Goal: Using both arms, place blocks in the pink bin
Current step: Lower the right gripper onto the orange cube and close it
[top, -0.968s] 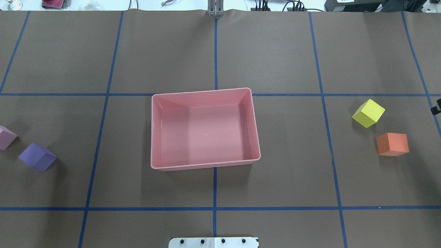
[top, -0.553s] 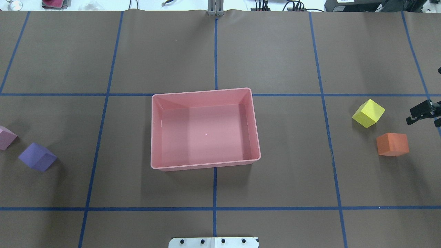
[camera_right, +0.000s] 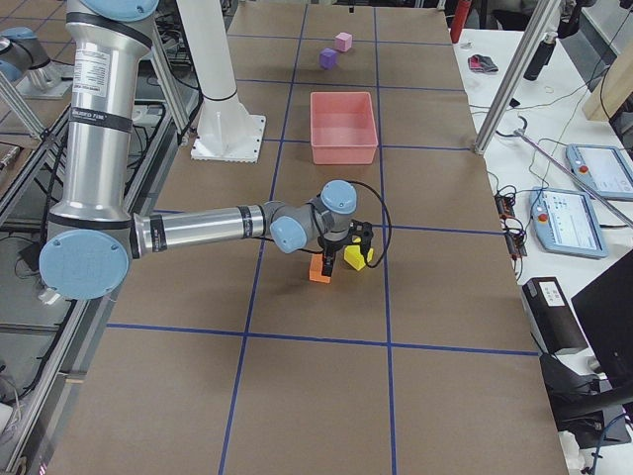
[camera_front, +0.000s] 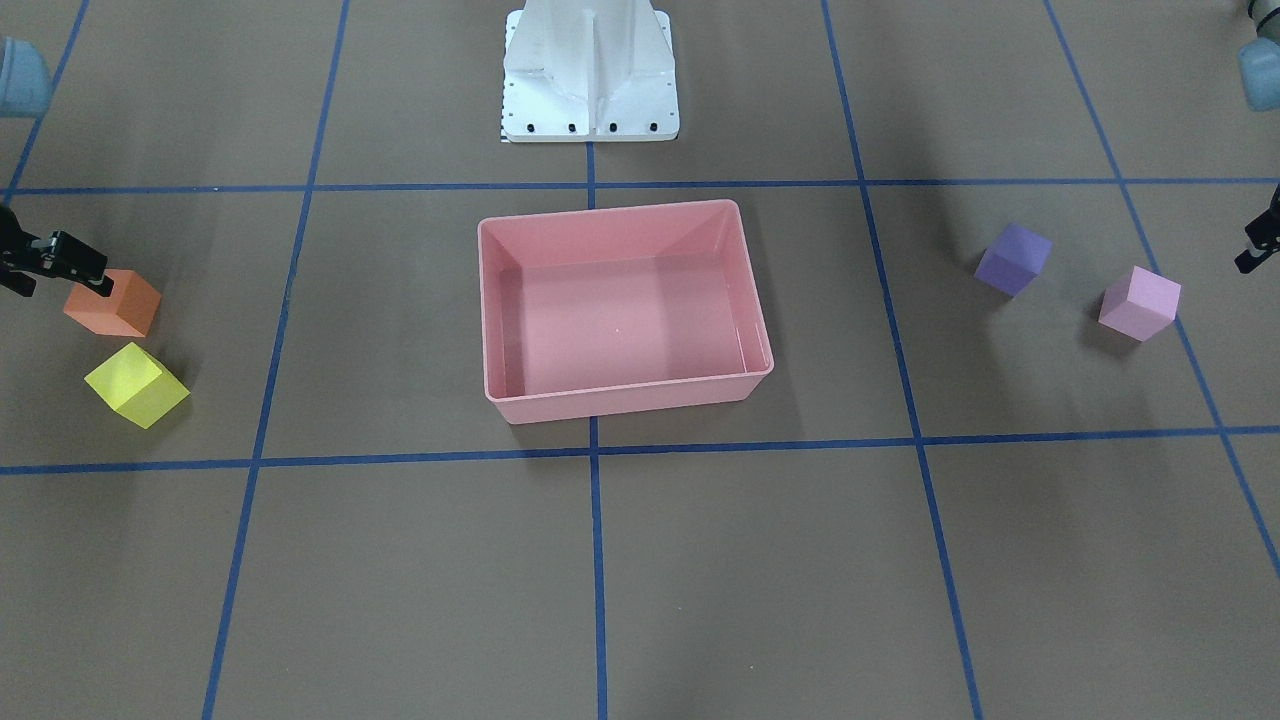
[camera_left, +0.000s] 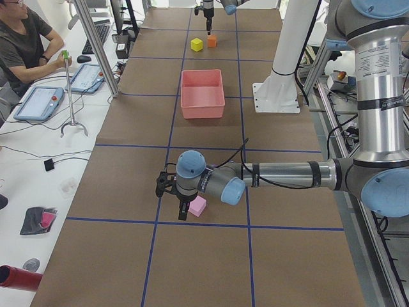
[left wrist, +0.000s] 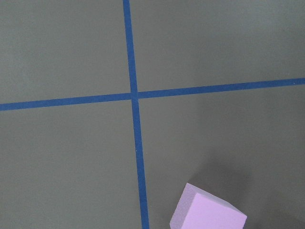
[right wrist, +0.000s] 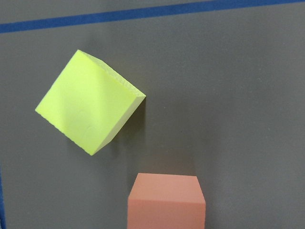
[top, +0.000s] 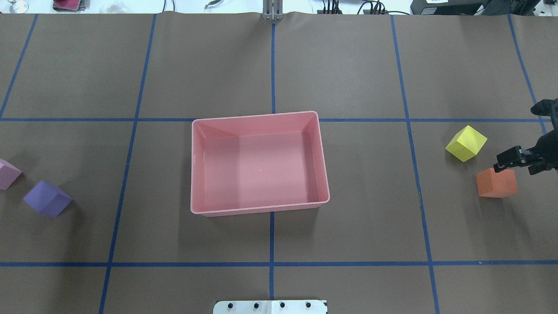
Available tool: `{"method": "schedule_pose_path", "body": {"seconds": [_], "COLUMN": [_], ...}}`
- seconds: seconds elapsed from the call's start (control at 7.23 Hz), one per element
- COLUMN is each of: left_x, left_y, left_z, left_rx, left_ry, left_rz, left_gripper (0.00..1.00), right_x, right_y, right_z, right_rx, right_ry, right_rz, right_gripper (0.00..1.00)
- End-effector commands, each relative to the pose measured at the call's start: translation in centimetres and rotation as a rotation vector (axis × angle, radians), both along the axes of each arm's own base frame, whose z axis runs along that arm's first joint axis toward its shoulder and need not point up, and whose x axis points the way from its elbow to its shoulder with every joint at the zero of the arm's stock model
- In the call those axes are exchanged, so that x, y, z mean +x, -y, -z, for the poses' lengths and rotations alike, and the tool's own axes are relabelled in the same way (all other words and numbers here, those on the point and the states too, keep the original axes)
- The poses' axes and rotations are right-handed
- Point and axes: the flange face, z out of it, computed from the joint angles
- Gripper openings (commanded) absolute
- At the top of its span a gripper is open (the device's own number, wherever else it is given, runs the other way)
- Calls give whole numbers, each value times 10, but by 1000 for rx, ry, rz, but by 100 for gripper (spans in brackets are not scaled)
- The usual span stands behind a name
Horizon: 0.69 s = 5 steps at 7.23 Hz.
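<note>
The empty pink bin [top: 260, 211] [camera_front: 620, 400] sits mid-table. The orange cube [top: 497, 185] [camera_front: 112, 305] [right wrist: 167, 200] and the yellow cube [top: 466, 143] [camera_front: 137, 385] [right wrist: 88, 114] lie at the right. My right gripper [top: 519, 163] [camera_front: 48, 272] is open and empty, hovering over the orange cube's far edge. The purple cube [top: 47, 199] [camera_front: 1013, 259] and the light pink cube [top: 6, 174] [camera_front: 1140, 302] [left wrist: 207, 212] lie at the left. My left gripper [camera_front: 1262, 240] [camera_left: 174, 197] hangs beside the light pink cube. It is open and empty.
The white pedestal base [camera_front: 590, 70] stands at the robot's edge in front of the bin. Blue tape lines grid the brown table cover. An operator [camera_left: 19, 45] sits at a side desk beyond the table's far edge, with metal stands along that edge.
My right gripper has come in from the right edge, moving left and nearer the robot, to over the orange cube. The cubes and bin have not moved.
</note>
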Motion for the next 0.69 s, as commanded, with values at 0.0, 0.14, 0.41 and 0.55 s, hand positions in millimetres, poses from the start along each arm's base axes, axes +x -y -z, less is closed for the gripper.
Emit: {"method": "schedule_pose_path", "body": {"seconds": [0.0, 0.14, 0.41, 0.55], "left_x": [0, 0, 0, 0], "left_y": [-1, -1, -1, -1], "left_z": [0, 0, 0, 0], "left_rx": [0, 1, 1, 3], "left_ry": [0, 1, 2, 2], "left_rz": [0, -1, 0, 0], "left_gripper": [100, 100, 100, 100], "right_x": [-10, -17, -25, -26], "right_y": [-8, -12, -13, -14], "right_z": [-7, -8, -8, -19], "right_rx": [16, 12, 8, -5], "right_ry": [-35, -36, -34, -46], "right_rz": [17, 32, 44, 50], "right_gripper": [100, 100, 100, 100]}}
